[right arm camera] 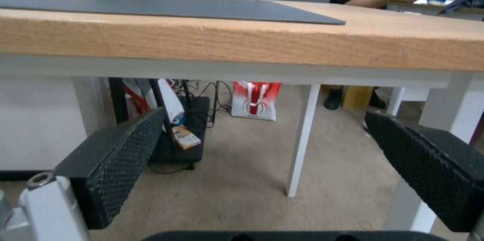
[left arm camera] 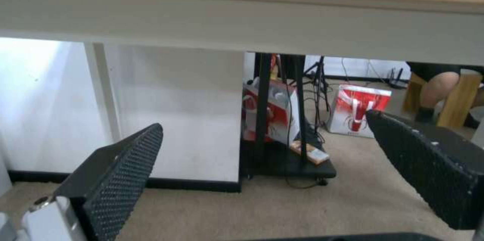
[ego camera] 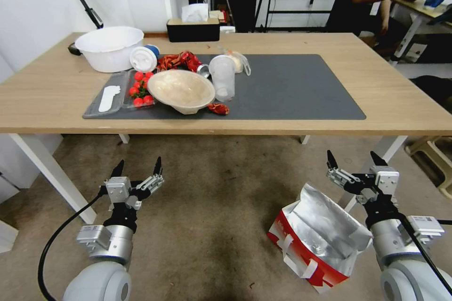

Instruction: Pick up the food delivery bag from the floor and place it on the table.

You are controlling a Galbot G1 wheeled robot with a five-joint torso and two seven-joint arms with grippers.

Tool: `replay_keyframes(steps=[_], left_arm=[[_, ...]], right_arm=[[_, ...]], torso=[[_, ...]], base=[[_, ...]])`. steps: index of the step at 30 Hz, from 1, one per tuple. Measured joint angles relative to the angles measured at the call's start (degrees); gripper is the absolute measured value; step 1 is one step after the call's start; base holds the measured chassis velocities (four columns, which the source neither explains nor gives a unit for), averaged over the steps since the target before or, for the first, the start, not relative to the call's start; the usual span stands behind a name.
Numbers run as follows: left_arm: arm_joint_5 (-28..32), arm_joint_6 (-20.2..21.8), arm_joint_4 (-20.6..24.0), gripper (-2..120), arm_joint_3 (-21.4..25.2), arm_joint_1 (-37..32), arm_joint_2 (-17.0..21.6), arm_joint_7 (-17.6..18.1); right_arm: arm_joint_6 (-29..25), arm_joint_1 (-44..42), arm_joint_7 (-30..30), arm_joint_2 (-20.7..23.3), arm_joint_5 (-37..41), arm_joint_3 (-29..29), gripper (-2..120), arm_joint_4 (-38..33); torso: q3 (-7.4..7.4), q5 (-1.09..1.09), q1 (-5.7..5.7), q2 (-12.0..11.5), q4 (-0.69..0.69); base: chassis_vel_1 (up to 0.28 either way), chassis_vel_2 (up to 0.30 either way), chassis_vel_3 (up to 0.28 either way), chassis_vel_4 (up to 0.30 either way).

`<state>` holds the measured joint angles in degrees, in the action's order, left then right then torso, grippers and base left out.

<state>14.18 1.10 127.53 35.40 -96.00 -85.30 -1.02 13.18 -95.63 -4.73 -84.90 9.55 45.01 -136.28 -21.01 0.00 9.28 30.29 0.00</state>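
- Fingers on both grippers are spread wide, holding nothing, so you are free to reach.
- Your right gripper (ego camera: 358,162) is hovering at the bag's (ego camera: 320,240) 12 o'clock.
- Your left gripper (ego camera: 137,169) is waiting well apart.
- Mouth gaping, the bag is sitting on the floor (ego camera: 212,225), below the table (ego camera: 391,99).

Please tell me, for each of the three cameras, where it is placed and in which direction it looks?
Head view: high on the robot, looking forward and down at the wide light-wood table, the brownish carpet floor and the white-and-red foil-lined food delivery bag; the left gripper and right gripper show, both open.
Left wrist view: low, facing under the table; its two black fingers show.
Right wrist view: level with the table edge; its black fingers show.
Both wrist views share a red-and-white bag standing beyond the table.
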Motion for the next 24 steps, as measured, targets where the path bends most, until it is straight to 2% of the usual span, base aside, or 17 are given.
replay_keyframes(steps=[24], left_arm=[[0.1,-0.6,-0.5,100,0.0,0.1,0.2,-0.3]], right_arm=[[-0.3,0.1,-0.1,0.4,0.3,-0.1,100,0.2]], torso=[[3.49,0.00,-2.05,-5.6,0.00]], base=[[0.000,0.000,0.000,0.000]])
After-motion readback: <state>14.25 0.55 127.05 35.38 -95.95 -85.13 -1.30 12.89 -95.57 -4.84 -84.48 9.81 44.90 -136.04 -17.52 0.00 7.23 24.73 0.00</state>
